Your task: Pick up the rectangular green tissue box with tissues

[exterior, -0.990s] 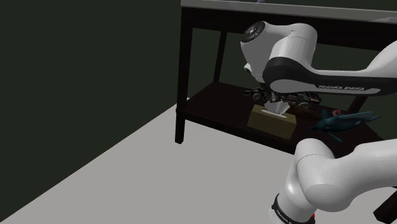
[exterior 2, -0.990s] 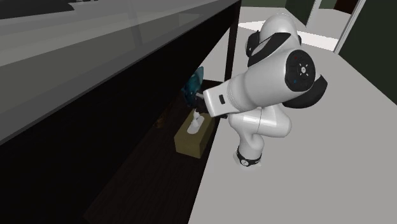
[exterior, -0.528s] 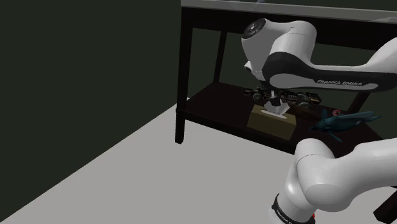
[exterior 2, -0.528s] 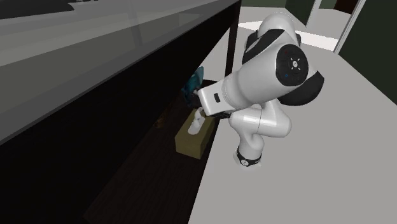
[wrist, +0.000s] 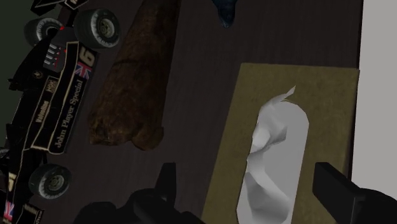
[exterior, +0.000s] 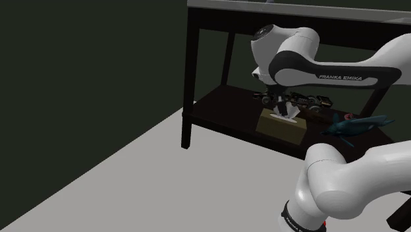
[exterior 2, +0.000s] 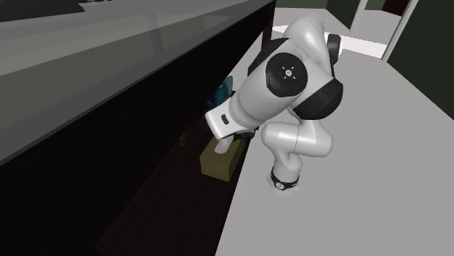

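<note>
An olive-green rectangular tissue box (wrist: 280, 108) with a white tissue (wrist: 272, 156) sticking out of its top slot lies on the dark lower shelf (exterior: 217, 109) of a black table. In the shoulder view the box (exterior: 280, 128) sits near the shelf's front edge, and my gripper (exterior: 283, 109) hangs just above its tissue. In the wrist view my gripper (wrist: 248, 191) is open. One finger stands over the shelf beside the box, the other over the box's far edge. Nothing is held. The box (exterior 2: 215, 166) also peeks out under my arm in the second exterior view.
A black toy racing car (wrist: 54, 102) and a brown lumpy object (wrist: 137, 76) lie on the shelf behind the box. A blue toy (exterior: 356, 124) sits further along the shelf. The tabletop (exterior: 296, 10) overhangs close above my arm. Grey floor (exterior: 151, 178) spreads in front.
My arm's upper links have swung round and the elbow has turned, while the hand stays over the tissue box. The box has not moved.
</note>
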